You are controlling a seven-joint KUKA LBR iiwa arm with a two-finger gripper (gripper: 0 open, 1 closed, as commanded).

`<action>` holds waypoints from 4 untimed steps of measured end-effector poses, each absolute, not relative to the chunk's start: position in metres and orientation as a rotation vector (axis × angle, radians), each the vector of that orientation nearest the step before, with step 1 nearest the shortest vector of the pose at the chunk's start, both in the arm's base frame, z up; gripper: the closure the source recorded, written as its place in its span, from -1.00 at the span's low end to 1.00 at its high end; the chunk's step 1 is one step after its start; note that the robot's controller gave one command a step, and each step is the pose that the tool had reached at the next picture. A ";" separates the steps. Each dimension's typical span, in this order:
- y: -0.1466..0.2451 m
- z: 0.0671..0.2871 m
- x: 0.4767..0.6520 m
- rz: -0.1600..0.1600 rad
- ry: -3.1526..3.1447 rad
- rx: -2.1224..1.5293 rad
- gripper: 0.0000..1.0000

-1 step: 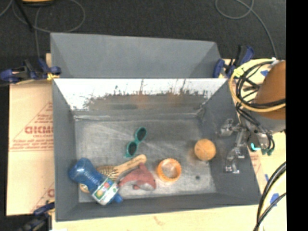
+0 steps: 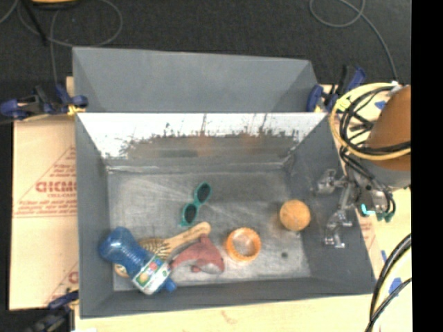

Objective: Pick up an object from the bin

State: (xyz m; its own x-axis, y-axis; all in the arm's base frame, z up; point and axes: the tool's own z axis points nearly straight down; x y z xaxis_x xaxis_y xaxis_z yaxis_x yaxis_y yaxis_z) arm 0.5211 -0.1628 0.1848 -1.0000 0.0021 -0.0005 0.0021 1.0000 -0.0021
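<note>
My gripper (image 2: pixel 330 211) hangs over the bin's right sloping wall, open, with nothing between its fingers. An orange ball (image 2: pixel 295 215) lies on the bin floor just to its left, a short gap away. Further left sits a round orange ring-shaped thing (image 2: pixel 243 245) with a pale middle.
Along the front left lie a dull red soft thing (image 2: pixel 201 257), a wooden-handled brush (image 2: pixel 177 241) and a blue bottle (image 2: pixel 130 256) with a coloured label. Teal sunglasses (image 2: pixel 195 203) lie mid-floor. The arm with its orange cover and cables stands at the bin's right rim.
</note>
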 end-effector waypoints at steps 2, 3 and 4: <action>-0.151 0.128 0.533 -0.003 3.091 -0.520 -1.00; -0.140 0.113 0.548 -0.007 3.091 -0.216 -1.00; -0.144 0.106 0.536 -0.003 3.127 -0.237 1.00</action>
State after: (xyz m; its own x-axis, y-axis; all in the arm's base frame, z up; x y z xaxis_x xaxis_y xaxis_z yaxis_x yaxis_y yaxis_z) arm 0.5355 -0.1445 0.1065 -0.9885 -0.1510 -0.0056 -0.1510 0.9885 -0.0025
